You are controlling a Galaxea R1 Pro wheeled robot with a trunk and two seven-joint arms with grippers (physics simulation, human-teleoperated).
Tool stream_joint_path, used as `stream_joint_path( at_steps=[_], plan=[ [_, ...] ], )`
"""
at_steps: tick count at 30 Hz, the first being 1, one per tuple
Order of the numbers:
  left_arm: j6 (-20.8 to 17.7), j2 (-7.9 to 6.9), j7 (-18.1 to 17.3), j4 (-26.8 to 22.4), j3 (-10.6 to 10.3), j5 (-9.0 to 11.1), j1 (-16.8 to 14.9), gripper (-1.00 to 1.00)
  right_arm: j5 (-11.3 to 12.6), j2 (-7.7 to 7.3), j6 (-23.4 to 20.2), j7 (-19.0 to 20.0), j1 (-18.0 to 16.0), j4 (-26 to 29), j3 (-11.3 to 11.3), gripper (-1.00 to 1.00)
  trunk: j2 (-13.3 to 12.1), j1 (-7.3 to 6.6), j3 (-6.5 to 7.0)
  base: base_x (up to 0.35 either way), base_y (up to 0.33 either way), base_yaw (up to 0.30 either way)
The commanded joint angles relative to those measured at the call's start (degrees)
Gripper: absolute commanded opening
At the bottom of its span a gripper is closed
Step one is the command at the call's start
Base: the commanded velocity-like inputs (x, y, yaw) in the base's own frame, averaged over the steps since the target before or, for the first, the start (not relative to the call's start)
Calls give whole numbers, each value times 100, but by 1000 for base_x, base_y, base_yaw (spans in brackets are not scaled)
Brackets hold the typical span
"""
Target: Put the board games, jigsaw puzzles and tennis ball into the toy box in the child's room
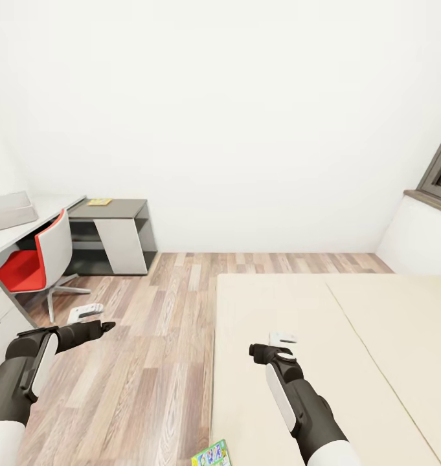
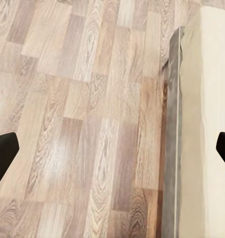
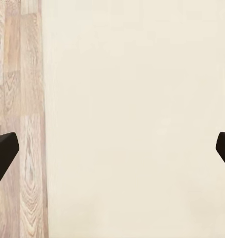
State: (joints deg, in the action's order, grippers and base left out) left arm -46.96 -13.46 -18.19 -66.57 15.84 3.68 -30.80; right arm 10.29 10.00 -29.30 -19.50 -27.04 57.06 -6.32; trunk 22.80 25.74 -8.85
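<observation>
We stand at the bed (image 1: 324, 362), both claws released

A board game (image 1: 212, 454) lies by the bed corner, near us; we judge it light, stiff, flat, best pinched across its short edges by the right gripper (image 1: 272, 342)

Bare floor (image 1: 155, 336) lies centre frame; bed (image 1: 350, 362) bounds it lower right, red chair (image 1: 35, 265) and desk (image 1: 13, 236) left.

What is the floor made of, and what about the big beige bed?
The floor looks like wood planks with a slight sheen: grain lines and staggered board joints show. The bed top looks like matte beige fabric, plain with one seam; the exact cloth is unclear.
</observation>
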Motion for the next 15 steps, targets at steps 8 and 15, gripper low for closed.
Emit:
stream_joint_path(
  at_steps=[8,15],
  plan=[
    [-41,5,-1,-5,7,36,-5,100,60,0,-14,-51,-7,7,-9,100,12,4,63,0,0,0],
    [-35,9,0,-3,7,36,-5,100,60,0,-14,-46,-5,7,-9,100,12,4,129,0,0,0]
  ],
)
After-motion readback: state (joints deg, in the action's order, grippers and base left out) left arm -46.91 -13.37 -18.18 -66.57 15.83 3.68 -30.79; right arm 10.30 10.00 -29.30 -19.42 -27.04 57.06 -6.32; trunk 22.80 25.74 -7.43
